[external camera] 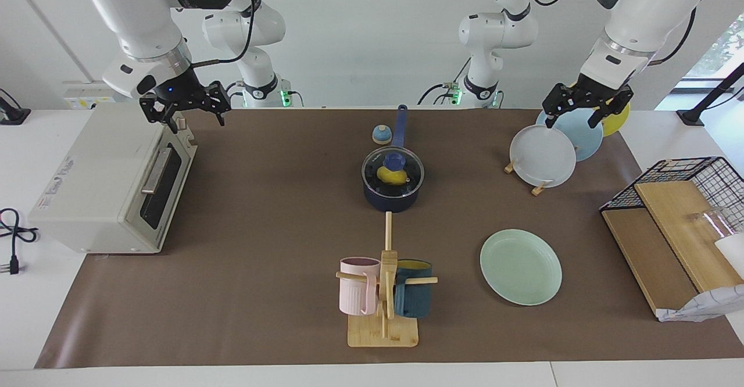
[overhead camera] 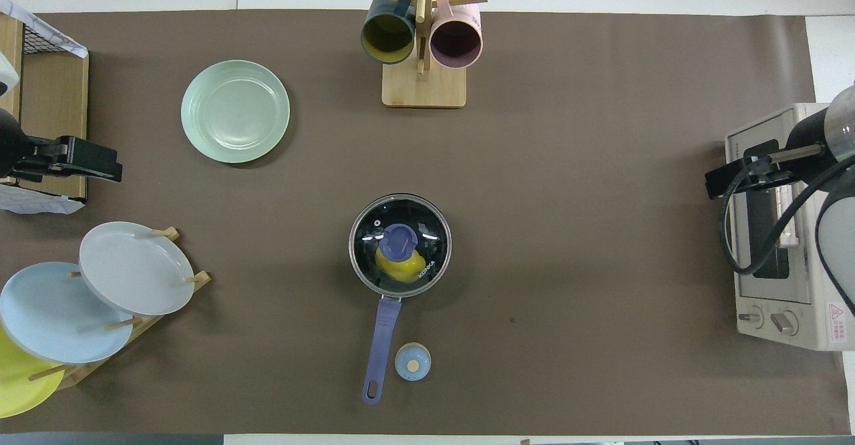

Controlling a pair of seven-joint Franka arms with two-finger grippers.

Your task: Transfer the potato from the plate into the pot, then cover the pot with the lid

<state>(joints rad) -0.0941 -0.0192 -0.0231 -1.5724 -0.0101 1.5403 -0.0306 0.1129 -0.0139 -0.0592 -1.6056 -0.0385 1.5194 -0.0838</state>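
Observation:
The navy pot [external camera: 392,198] stands mid-table with its long handle [external camera: 400,125] pointing toward the robots. The glass lid [external camera: 407,163] with its blue knob [external camera: 393,159] sits on the pot. The yellow potato [external camera: 390,176] lies inside and shows through the glass; it also shows in the overhead view [overhead camera: 399,269]. The mint-green plate [external camera: 521,267] lies bare, farther from the robots, toward the left arm's end. My left gripper [external camera: 572,121] is open and empty, raised over the left arm's end of the table. My right gripper [external camera: 197,121] is open and empty, raised over the toaster oven.
A toaster oven [external camera: 110,183] stands at the right arm's end. A mug rack [external camera: 383,317] with a pink and a teal mug stands farther out than the pot. A small bell [external camera: 381,135] sits beside the pot handle. A plate rack [external camera: 543,154] and a wire basket [external camera: 691,178] with boards stand at the left arm's end.

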